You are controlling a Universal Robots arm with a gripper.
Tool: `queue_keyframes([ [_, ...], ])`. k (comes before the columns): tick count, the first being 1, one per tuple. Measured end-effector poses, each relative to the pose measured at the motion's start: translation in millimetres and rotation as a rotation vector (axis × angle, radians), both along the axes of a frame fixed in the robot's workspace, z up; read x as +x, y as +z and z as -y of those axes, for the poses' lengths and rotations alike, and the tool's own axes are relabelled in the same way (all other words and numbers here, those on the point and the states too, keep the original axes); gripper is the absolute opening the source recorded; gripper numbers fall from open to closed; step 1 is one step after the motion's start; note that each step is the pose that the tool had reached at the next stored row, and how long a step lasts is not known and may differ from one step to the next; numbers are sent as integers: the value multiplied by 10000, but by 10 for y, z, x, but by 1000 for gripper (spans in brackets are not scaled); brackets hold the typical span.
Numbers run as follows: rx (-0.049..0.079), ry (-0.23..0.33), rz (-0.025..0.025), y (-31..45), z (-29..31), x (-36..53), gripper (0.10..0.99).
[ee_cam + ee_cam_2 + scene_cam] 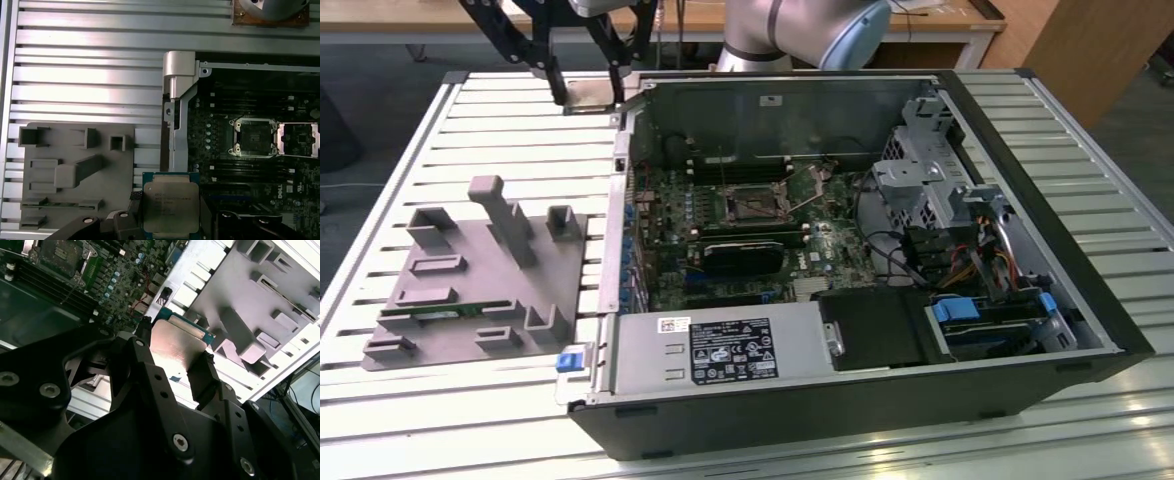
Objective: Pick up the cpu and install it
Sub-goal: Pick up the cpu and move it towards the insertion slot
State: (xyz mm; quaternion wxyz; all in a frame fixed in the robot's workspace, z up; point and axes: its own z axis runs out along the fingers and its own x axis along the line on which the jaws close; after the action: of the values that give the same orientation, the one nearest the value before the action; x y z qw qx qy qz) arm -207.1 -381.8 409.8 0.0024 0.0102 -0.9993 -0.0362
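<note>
Checking the gripper point(591, 90) first, Sam: what has it got?

The cpu point(170, 206), Jo. Its 2 fingers point(135, 360) stand wide apart on 2 opposite edges of the chip, and the silver lid shows in both wrist views. The chip hangs clear of everything, over the slatted table point(480, 130).

So where does the cpu socket point(252, 136) lie from the tool?

Off to 1 side and lower. The gripper is outside the computer case point(854, 420), just beside a corner of it. The socket is inside, on the motherboard point(674, 230). In the exterior view the socket is toward the exterior view's right of the gripper and nearer the camera.

Anything between them?

The case wall point(175, 125), with its bent metal corner piece. The chip sits just outside that wall and the socket is well inside it. The gray fixture tray point(65, 145) lies on the gripper's opposite side, away from that line.

Is the socket ready?

It looks so to me. Its load plate point(300, 140) is swung open and lies on the socket's far side from the gripper, and the socket bed shows bare.

And the alignment?

In the first wrist view the chip's edges run about parallel to the socket's. I judge the job as partway done: the chip is lifted but not yet seated.
</note>
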Motion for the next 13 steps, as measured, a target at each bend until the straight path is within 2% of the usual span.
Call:
queue_keyframes([
  [13, -1, 0, -1, -1, -5, 186, 541],
])
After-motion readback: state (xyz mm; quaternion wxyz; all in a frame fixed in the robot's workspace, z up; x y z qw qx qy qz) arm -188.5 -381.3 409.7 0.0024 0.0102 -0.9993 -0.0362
